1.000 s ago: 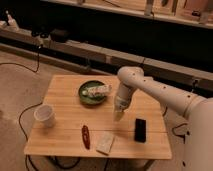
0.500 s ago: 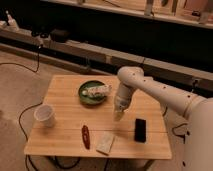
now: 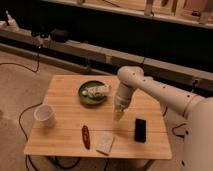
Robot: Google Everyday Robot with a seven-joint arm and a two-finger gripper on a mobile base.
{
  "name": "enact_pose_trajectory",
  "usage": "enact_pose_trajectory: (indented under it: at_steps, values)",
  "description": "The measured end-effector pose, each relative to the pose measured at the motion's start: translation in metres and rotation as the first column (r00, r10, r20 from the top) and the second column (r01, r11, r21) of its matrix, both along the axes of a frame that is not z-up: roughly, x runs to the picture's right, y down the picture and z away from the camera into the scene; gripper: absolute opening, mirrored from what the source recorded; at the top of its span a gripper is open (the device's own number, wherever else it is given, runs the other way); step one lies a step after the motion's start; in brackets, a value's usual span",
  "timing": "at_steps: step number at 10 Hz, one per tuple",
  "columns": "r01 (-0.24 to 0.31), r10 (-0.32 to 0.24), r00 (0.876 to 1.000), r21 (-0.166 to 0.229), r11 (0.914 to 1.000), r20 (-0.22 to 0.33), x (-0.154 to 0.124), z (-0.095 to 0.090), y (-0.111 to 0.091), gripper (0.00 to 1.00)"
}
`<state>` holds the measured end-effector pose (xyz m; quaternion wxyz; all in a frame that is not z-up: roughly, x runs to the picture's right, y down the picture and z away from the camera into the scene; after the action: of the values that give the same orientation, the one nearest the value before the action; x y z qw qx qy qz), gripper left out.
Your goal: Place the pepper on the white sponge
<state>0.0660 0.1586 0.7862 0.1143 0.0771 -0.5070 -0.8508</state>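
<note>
Dark red pepper (image 3: pixel 85 136) lies on the wooden worktop (image 3: pixel 65 90) near its front edge, just beside the white sponge (image 3: pixel 105 143). Clenched and empty, the claw (image 3: pixel 118 115) hovers above mid-worktop; it should unclench, then descend across the pepper's slim middle.

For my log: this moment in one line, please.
gripper: shut, above wooden table | slim dark red pepper: beside flat off-white sponge, apart
</note>
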Motion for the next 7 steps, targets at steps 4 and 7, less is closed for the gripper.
enact_pose_trajectory:
  at_steps: [4,7]
  values:
    - [-0.002,0.008,0.985,0.037,0.9993,-0.173,-0.046,0.036,-0.026,0.05]
    - [0.064,-0.051,0.962,0.041,0.9971,-0.268,-0.071,0.045,-0.026,0.05]
